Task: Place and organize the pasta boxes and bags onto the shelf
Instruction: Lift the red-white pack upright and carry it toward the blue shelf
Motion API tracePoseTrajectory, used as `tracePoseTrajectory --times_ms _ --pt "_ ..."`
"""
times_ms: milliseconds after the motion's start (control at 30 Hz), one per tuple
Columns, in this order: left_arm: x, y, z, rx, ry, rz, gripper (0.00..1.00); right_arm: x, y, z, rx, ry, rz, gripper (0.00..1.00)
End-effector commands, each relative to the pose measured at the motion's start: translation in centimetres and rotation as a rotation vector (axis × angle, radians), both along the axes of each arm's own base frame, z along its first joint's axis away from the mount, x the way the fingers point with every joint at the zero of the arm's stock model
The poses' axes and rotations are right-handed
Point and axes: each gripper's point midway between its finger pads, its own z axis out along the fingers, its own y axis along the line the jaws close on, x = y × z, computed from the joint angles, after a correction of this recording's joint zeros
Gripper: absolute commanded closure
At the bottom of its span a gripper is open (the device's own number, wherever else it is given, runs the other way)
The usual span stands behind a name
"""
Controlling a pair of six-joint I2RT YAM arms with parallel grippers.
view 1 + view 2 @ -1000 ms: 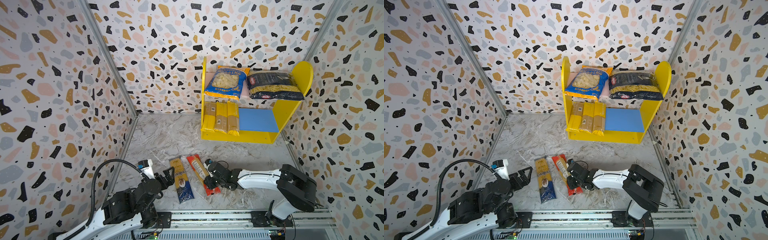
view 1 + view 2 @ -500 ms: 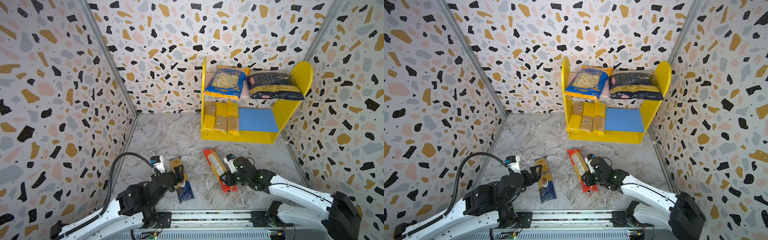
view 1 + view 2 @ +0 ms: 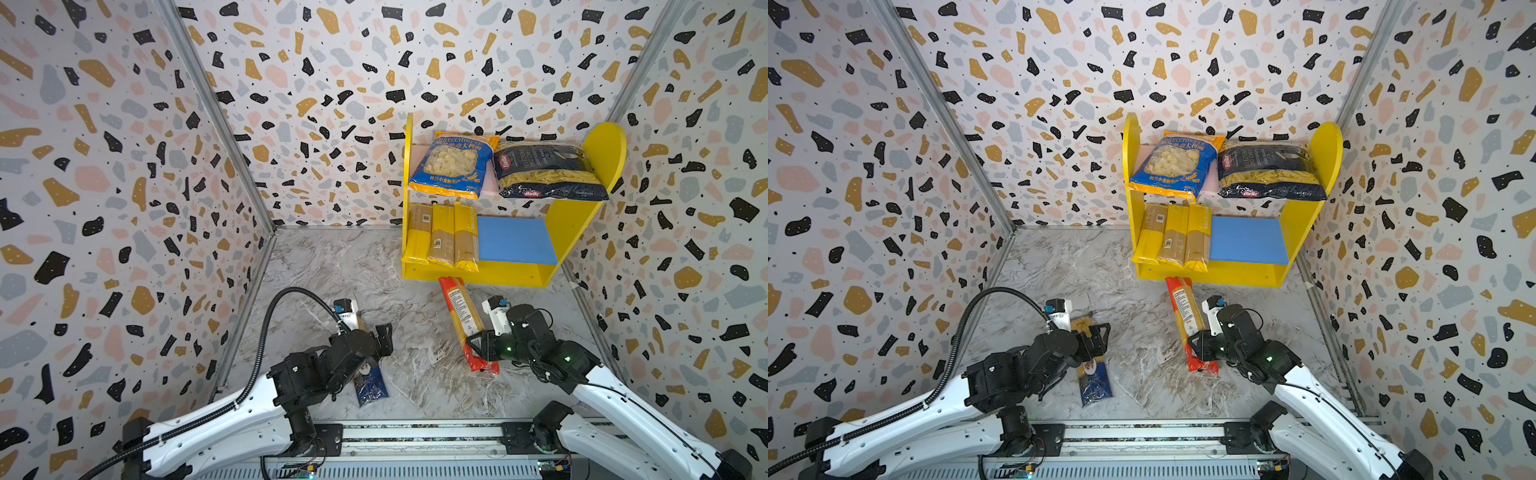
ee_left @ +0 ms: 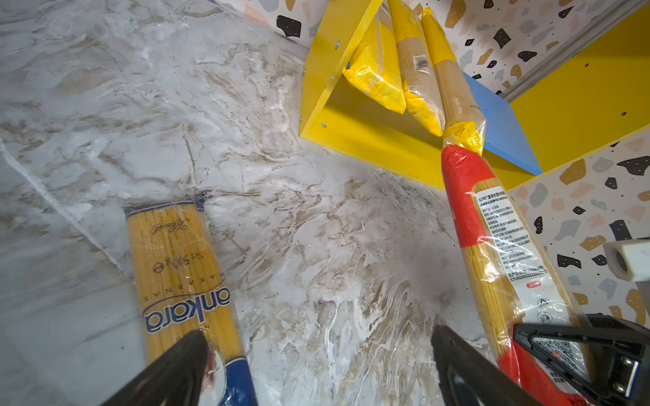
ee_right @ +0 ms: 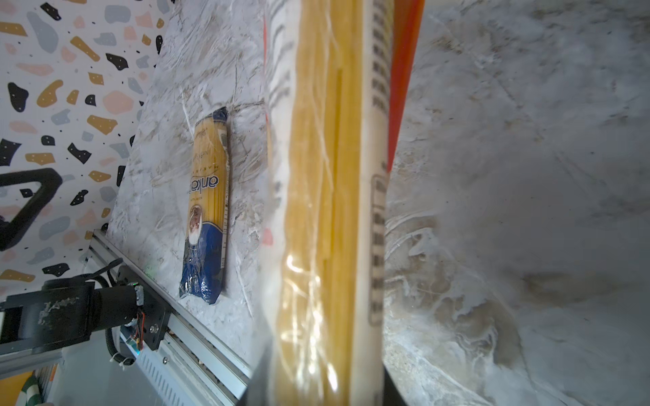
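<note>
Red spaghetti pack (image 3: pixel 459 307) tight within right pincer (image 3: pixel 478 347), blue-ended pack (image 3: pixel 371 386) beneath wide left pincer (image 3: pixel 370 334).

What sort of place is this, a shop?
Probably a robot test booth, not a shop: patterned walls box in a marble-look tabletop, two robot arms stand on a metal rail, and a yellow shelf holds pasta packs.

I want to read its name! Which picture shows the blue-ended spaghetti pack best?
Left wrist view: the blue-ended spaghetti pack lies close, lettering large. The right wrist view shows it whole but small. In both top views the left arm covers part.
</note>
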Motion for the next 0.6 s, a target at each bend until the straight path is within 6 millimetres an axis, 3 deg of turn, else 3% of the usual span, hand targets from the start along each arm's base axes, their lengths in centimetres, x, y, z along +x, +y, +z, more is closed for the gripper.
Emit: tracePoseTrajectory --times_ms 0,300,567 --pt "0.7 -1.8 2.4 -0.039 -0.045 -0.039 0.0 2.2 0.2 7.6 0.107 -0.215 -0.008 0.82" --pt "1.3 -5.0 3.9 -0.055 -0.046 -0.117 0.0 4.5 -2.5 11.2 0.112 -0.278 -0.097 0.82" --pt "1.5 -6.2 4.5 -0.058 -0.053 -0.15 0.0 7.3 -5.2 12.4 0.083 -0.296 -0.183 0.82"
